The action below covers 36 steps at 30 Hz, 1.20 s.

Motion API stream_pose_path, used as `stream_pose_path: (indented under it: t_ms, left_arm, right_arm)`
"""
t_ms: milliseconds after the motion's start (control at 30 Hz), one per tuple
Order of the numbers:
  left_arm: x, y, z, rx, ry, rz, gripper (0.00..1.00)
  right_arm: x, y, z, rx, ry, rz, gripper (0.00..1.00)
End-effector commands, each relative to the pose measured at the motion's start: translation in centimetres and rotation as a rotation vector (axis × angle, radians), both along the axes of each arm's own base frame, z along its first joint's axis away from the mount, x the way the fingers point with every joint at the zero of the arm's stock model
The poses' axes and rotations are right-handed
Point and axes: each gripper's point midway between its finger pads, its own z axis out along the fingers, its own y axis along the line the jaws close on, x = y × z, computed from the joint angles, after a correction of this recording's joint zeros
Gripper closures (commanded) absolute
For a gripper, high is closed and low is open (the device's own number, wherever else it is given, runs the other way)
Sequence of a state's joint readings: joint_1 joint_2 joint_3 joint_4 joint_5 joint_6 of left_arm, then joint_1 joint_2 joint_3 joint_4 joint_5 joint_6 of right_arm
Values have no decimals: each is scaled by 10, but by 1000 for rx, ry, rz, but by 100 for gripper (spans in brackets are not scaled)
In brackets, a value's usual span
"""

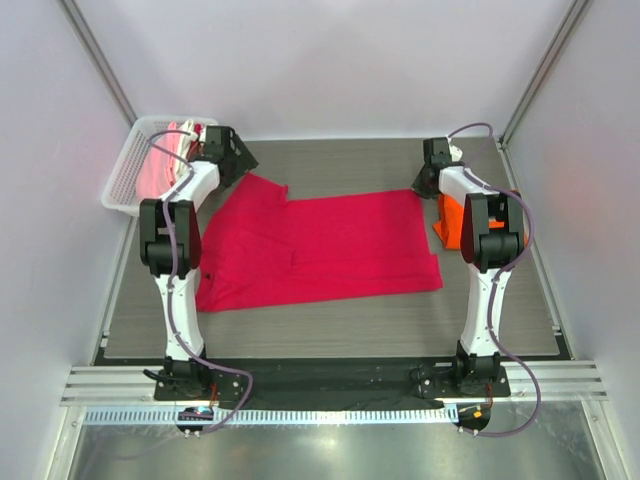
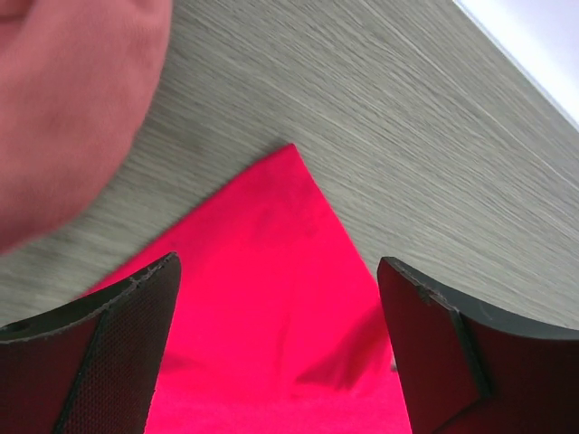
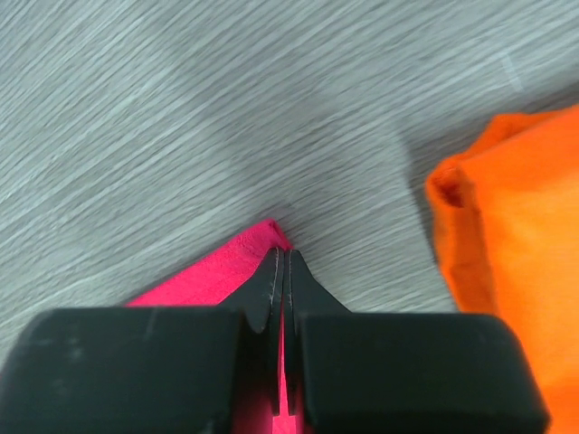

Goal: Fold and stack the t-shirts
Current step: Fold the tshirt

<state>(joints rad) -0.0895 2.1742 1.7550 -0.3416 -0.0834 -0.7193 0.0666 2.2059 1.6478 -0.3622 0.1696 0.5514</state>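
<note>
A crimson t-shirt (image 1: pixel 320 248) lies spread flat across the middle of the table. My left gripper (image 1: pixel 232 150) hangs open over its far left sleeve corner (image 2: pixel 291 262), with the cloth showing between the wide-apart fingers (image 2: pixel 127 344). At the shirt's far right corner (image 3: pixel 244 258) my right gripper (image 3: pixel 285 262) is shut, with red cloth pinched between its jaws. An orange t-shirt (image 1: pixel 450 222) lies folded at the right, partly behind the right arm; it shows at the right edge of the right wrist view too (image 3: pixel 516 271).
A white basket (image 1: pixel 130 165) at the far left corner holds pink and white cloth (image 1: pixel 180 140). A blurred pink mass (image 2: pixel 63 108) fills the upper left of the left wrist view. White walls close in the table on three sides.
</note>
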Motion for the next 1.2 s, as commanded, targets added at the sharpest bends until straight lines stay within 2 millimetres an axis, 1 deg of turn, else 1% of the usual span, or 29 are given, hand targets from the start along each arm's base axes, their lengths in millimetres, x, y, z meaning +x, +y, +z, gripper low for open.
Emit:
stream_pose_path:
  t_ms: [0,33,67,100,133,167,200,233,267,300,367,400,467,500,533,567,600,633,667,700,800,867,900,933,967,1000,1033,1100,1167]
  left_arm:
    - [6,9,-5,69,28,-1,11]
    - [8,10,-7,72,33,-1,17]
    - [10,8,-7,70,36,-5,19]
    - [12,7,-15,68,50,-9,21]
    - [13,7,-18,67,56,-13,25]
    - [17,7,-14,70,50,-11,26]
    - [19,8,-20,73,59,-5,26]
    - [20,9,-22,81,60,-2,28]
    - [24,10,-18,86,53,-3,29]
    - [24,10,-28,90,73,-4,29]
    - [24,9,-32,91,92,-6,29]
    - [29,7,-29,86,82,-11,30]
    - [29,4,-44,83,118,-28,30]
    - [34,0,-37,92,103,-44,32]
    - [34,-2,-49,100,126,-55,34]
    - [30,-3,-53,112,153,-62,34]
    - [35,-5,-46,127,141,-74,37]
    - [34,-5,-54,137,162,-76,38]
    - [30,-3,-57,149,183,-76,40]
    - [30,-3,-58,157,188,-77,43]
    - [29,-1,-60,177,198,-77,44]
    - [29,-3,-61,187,201,-94,46]
    - [28,-4,-67,192,215,-102,49]
    - [28,-5,-69,202,223,-114,50]
    - [28,-7,-65,206,227,-121,52]
    - [26,-7,-75,207,253,-125,55]
    - [26,-10,-76,198,258,-135,58]
    - [22,-11,-83,189,281,-142,61]
    - [20,-11,-87,193,291,-144,66]
  right_arm:
    - [-11,-27,-9,-67,48,-78,99]
    - [-11,-27,-8,-64,48,-78,99]
    - [-11,-25,-9,-59,47,-75,99]
    - [-10,-24,-9,-50,45,-72,99]
    - [-10,-21,-10,-35,46,-63,99]
    - [-10,-19,-12,-30,51,-58,99]
    - [-9,-19,-13,-26,51,-57,99]
    - [-9,-17,-13,-23,51,-52,99]
    - [-10,-17,-13,-19,53,-53,99]
    - [-10,-17,-12,-17,51,-56,99]
    - [-9,-16,-12,-13,47,-53,99]
    - [-9,-16,-12,-10,47,-50,99]
    - [-9,-15,-12,-6,44,-48,99]
    - [-10,-14,-13,-2,47,-45,99]
    - [-10,-14,-14,-3,47,-46,99]
    - [-10,-13,-13,1,44,-44,99]
    - [-11,-13,-14,3,47,-45,99]
    - [-11,-13,-14,6,45,-45,99]
    - [-10,-12,-13,9,41,-45,99]
    - [-11,-12,-14,11,42,-45,99]
    - [-11,-11,-12,18,37,-40,99]
    - [-10,-10,-12,21,32,-38,99]
    - [-10,-9,-12,24,34,-38,99]
    - [-10,-8,-13,25,32,-35,99]
    - [-10,-9,-13,28,32,-37,99]
    - [-11,-8,-12,28,32,-36,99]
    - [-10,-8,-11,30,29,-38,99]
    - [-12,-8,-11,31,29,-37,99]
    - [-13,-7,-11,39,26,-37,99]
